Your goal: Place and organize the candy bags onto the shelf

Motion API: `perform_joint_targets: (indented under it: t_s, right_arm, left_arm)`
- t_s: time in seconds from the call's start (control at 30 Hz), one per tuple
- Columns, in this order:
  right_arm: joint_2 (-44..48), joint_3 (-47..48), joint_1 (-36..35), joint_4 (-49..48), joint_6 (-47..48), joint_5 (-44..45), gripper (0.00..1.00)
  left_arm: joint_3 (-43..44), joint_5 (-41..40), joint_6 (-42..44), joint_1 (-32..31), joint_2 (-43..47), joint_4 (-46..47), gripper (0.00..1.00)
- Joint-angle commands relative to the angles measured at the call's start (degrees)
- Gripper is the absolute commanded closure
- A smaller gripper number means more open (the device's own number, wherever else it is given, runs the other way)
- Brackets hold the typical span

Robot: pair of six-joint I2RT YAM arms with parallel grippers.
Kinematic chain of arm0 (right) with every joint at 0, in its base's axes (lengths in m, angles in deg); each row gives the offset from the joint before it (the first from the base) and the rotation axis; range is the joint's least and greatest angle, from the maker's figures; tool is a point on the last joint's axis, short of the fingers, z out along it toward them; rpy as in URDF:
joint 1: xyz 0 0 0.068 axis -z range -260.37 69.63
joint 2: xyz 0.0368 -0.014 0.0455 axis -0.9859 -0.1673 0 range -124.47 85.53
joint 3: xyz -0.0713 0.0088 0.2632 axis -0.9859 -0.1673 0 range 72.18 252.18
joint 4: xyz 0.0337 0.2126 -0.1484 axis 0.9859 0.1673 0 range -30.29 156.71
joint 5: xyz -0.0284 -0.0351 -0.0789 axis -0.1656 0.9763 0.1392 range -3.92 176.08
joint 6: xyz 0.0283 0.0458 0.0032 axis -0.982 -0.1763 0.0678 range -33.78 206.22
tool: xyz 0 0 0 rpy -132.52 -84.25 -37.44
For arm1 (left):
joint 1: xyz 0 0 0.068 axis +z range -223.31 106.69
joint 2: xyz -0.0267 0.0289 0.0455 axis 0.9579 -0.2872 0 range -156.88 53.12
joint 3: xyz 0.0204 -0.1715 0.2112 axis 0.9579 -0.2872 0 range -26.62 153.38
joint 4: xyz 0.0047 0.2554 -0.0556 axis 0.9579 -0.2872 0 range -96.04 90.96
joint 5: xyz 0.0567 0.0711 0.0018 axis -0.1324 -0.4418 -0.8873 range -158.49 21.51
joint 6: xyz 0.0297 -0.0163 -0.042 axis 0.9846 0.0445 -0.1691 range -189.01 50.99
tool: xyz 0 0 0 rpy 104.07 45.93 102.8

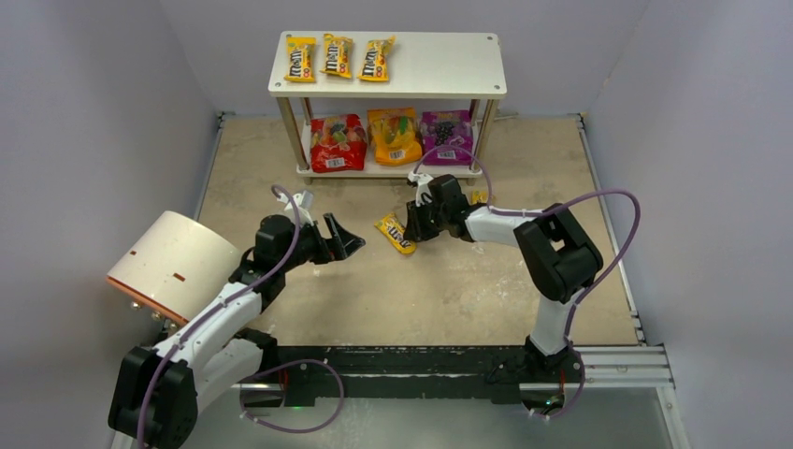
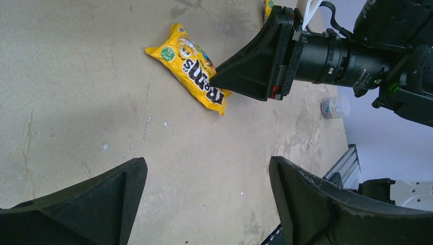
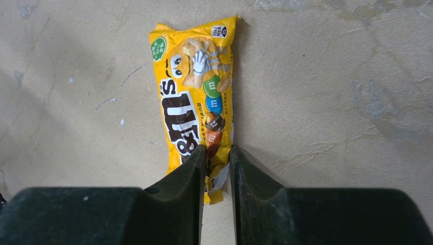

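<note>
The shelf (image 1: 439,65) stands at the back, with three yellow M&M's packets (image 1: 338,58) on its top board and the red (image 1: 338,142), orange (image 1: 395,136) and purple (image 1: 446,137) pouches on the lower board. A fourth yellow packet (image 1: 395,234) lies on the table; it also shows in the right wrist view (image 3: 196,102) and the left wrist view (image 2: 191,69). My right gripper (image 1: 413,227) (image 3: 218,155) is shut on its near end. A fifth packet (image 1: 478,197) peeks out behind the right arm. My left gripper (image 1: 341,238) (image 2: 207,166) is open and empty, left of the packet.
A white-and-orange cylinder (image 1: 173,262) lies at the left, beside the left arm. Grey walls close in the tan table on three sides. A metal rail (image 1: 608,360) runs along the near edge.
</note>
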Motion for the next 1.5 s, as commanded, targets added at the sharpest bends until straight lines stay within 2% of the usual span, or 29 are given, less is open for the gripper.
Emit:
perform_joint_targets:
  t_s: [0.0,0.13,0.17,0.5,0.7,0.9,1.13,1.47]
  right_arm:
    - [-0.39,-1.98,0.04,-0.9,-1.45,1.3,0.8]
    - [4.43,-3.43,-0.22,-2.52,-2.06,1.3,0.99]
    - [6.18,-3.8,-0.23,-2.95,-2.12,1.66,1.0]
    - [24.92,-4.09,-0.21,-4.12,-2.79,2.57,1.0]
    - [30.98,4.98,-0.23,-0.95,-2.95,7.17,1.0]
    - [29.11,17.81,-0.15,1.59,-2.24,10.0,1.0]
    - [20.23,34.74,1.45,6.33,-2.7,18.57,1.0]
    - [4.98,53.86,5.71,14.29,-5.17,17.72,1.0]
  left_arm:
    - [-0.26,0.23,0.39,-0.13,1.09,1.3,0.06]
    - [-0.16,0.15,0.58,-0.12,0.89,1.37,0.06]
    - [0.01,0.07,0.63,-0.13,0.69,1.36,0.06]
    - [0.37,0.06,0.93,-0.16,-0.05,1.6,0.07]
    - [0.56,-0.21,1.18,-0.11,-0.44,1.87,0.07]
    - [0.41,0.14,1.75,-0.15,-0.76,1.81,0.07]
    - [0.54,0.3,2.47,-0.11,0.12,1.57,0.06]
    - [0.39,0.12,3.56,-0.12,2.12,1.07,0.02]
